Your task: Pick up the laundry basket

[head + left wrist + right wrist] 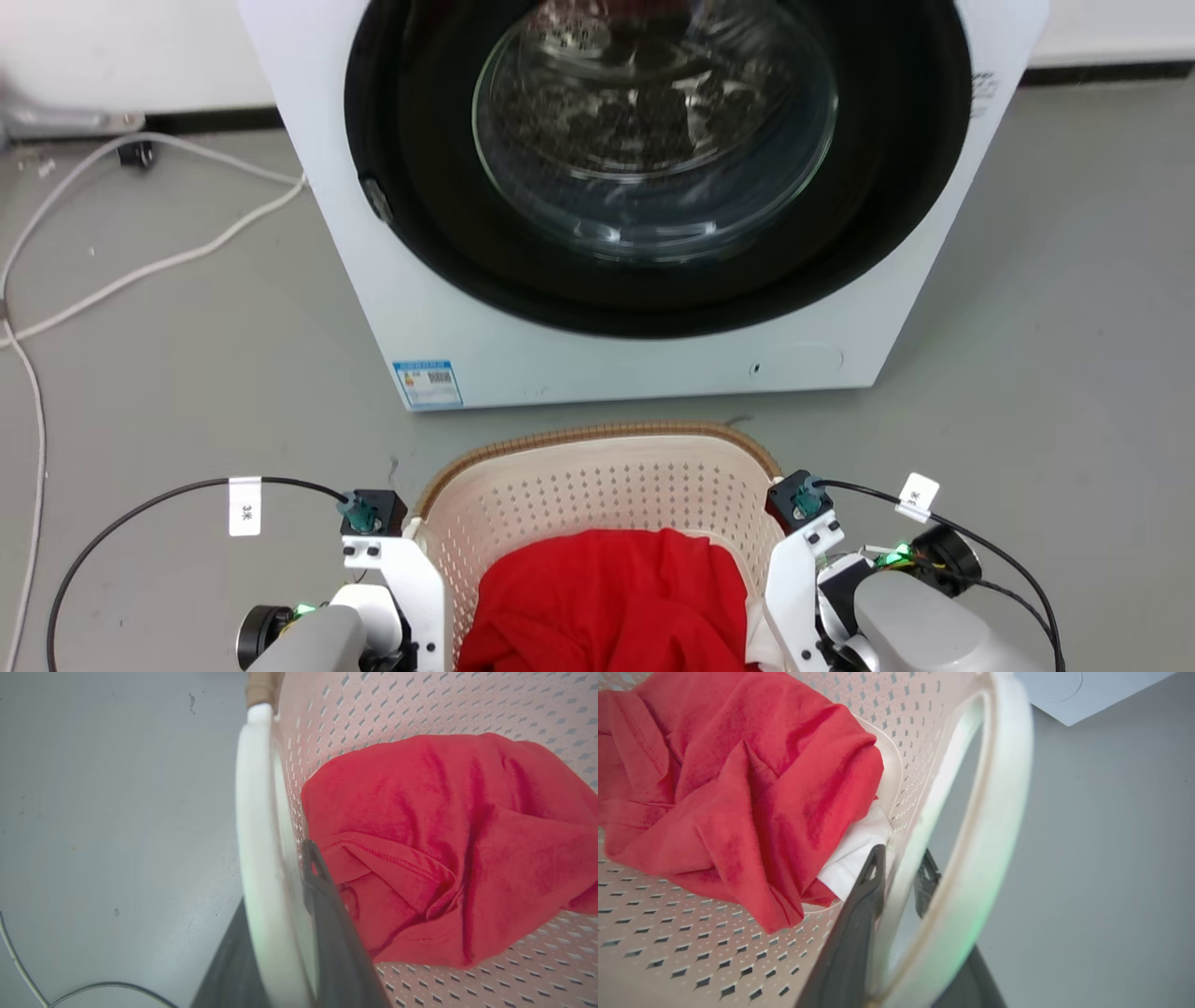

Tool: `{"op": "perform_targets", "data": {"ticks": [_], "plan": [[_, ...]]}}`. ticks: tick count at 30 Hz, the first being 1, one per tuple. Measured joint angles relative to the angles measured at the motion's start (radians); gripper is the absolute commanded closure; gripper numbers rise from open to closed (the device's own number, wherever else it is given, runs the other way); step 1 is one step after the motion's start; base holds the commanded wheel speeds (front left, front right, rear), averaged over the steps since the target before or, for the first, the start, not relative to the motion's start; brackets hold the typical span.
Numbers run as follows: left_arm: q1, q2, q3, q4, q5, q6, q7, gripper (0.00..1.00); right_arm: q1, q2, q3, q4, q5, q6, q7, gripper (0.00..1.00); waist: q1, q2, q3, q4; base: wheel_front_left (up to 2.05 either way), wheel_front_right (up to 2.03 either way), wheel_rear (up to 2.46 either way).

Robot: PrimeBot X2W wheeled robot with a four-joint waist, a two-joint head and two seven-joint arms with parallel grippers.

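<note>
Laundry basket [597,490], cream, perforated, brown-rimmed

Head view's bottom edge chops off the near half of the laundry basket [597,485] and the lower part of the red garment [607,597]. The washing machine [653,364] loses its top too, and its sticker [428,384] is too tiny to read. In the right wrist view, a white cloth [852,851] is mostly buried under the garment. The left hand [275,882] has its outer finger mostly behind the white handle [254,812].

Left hand [280,877] and right hand [902,858] low, dark fingers [327,914] tight on the laundry basket [597,485]
</note>
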Motion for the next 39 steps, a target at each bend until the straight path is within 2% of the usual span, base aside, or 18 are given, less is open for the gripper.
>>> {"op": "perform_targets", "data": {"ticks": [14,39], "plan": [[0.035,0.001,-0.07,0.002,-0.061,0.0,0.028,1.0,0.04,-0.018,0.109,-0.002,0.153,0.0,0.028,1.0,0.0002,0.0,-0.103,-0.008,0.0,0.0,0.0],[0.054,-0.001,-0.142,0.022,-0.13,-0.001,0.031,1.0,0.057,-0.023,0.227,0.021,0.291,0.0,0.006,1.0,0.0004,0.0,-0.132,0.0,0.0,0.0,0.0]]}}
